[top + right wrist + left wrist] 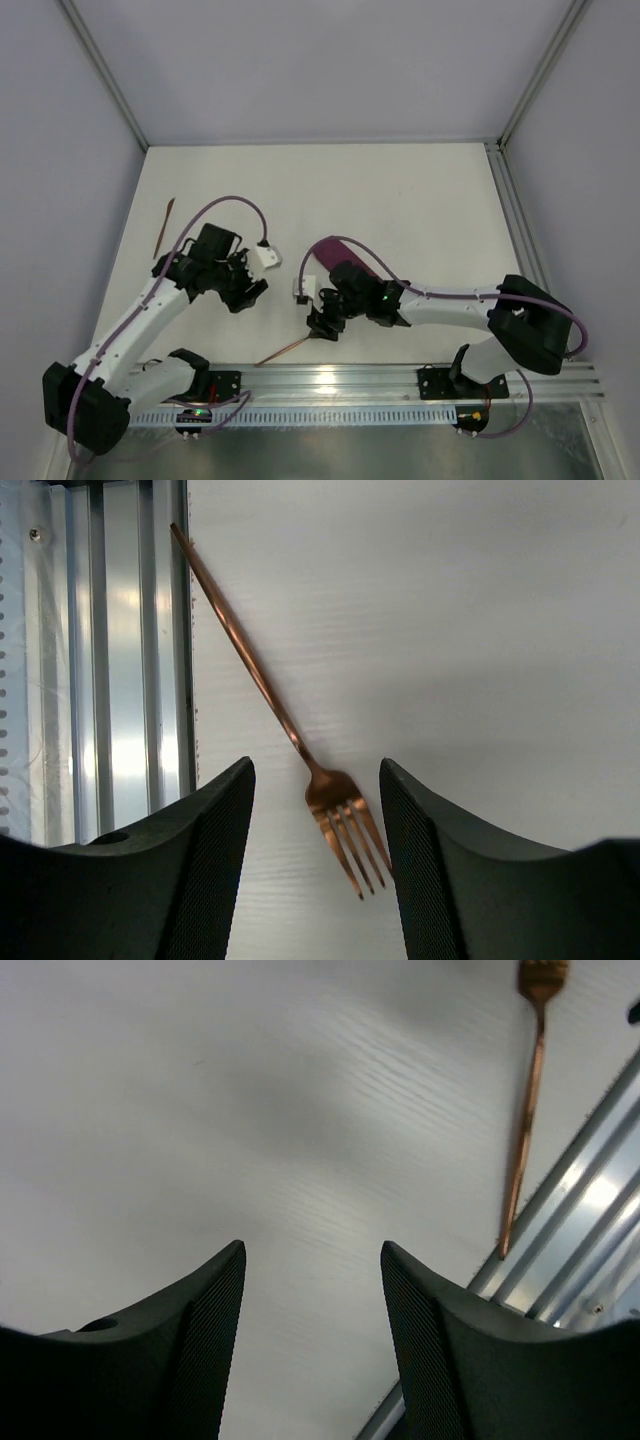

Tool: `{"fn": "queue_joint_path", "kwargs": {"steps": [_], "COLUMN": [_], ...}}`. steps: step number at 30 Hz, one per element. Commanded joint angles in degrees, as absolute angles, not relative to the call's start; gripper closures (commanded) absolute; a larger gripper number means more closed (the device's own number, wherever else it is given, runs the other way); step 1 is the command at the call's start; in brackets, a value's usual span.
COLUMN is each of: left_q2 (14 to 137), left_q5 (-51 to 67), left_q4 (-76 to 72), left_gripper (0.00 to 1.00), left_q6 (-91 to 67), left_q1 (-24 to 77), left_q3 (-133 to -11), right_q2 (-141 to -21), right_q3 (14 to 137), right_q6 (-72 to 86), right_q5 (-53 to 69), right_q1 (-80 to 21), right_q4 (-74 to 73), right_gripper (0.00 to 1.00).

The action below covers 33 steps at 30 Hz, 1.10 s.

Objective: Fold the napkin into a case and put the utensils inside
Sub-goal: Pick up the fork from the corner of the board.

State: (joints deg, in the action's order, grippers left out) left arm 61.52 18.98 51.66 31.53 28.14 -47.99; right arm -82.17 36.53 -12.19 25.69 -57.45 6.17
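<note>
While the fork (270, 700) lay flat on the table (480, 630), its tines sat between the parted, empty jaws of the right gripper (315, 770), its handle reaching the metal rail (120, 680). The left gripper (312, 1250), jaws likewise apart and empty, hovered beside it, the napkin (325, 262) lying farther up the table.

One fork (270, 700), one stick (165, 228), one napkin (322, 264)

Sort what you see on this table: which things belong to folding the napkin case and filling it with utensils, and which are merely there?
Belong to the job:
- purple napkin, partly hidden
- copper-brown fork
- slim knife-like stick

Merely there:
- aluminium rail along the near edge
- white table itself
</note>
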Motion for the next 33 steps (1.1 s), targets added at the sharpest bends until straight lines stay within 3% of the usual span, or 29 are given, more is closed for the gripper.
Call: {"fn": "queue_joint_path", "kwargs": {"steps": [1,7,14,16,17,21,29,33], "left_q2": [57.05,53.35,54.32,54.14,54.31,54.32,55.81,55.46], "left_q5": [14.58,16.70,19.69,19.69,19.51,18.99,17.75,18.98], "left_q4": [52.46,55.72,56.78,56.43,56.34,56.16,53.44,53.17], "left_gripper": [0.41,0.41,0.41,0.41,0.41,0.41,0.42,0.42], "left_q6": [26.46,27.95,29.18,29.18,29.18,29.18,28.48,28.48], "left_q1": [20.33,5.47,1.14,1.05,1.05,0.97,0.97,0.97], "left_q3": [-49.57,-47.73,-47.90,-47.90,-47.90,-47.81,-48.34,-48.95], "right_q2": [-85.50,-98.16,-101.95,-102.56,-102.92,-102.57,-89.23,-84.82], "right_q3": [44.46,55.89,58.45,58.18,58.18,57.75,59.58,60.38], "right_q6": [-20.64,-26.72,-27.25,-26.37,-25.85,-23.12,-5.30,1.57], "right_q5": [19.26,13.28,13.71,13.54,13.36,12.13,8.09,10.19], "right_q1": [-61.25,-66.88,-67.24,-67.41,-67.50,-68.03,-67.59,-61.28], "right_q4": [-3.22,-14.14,-17.57,-17.75,-17.93,-19.25,-27.93,-34.97], "right_gripper": [0.42,0.37,0.39,0.47,0.63,0.94,0.96,0.96]}}
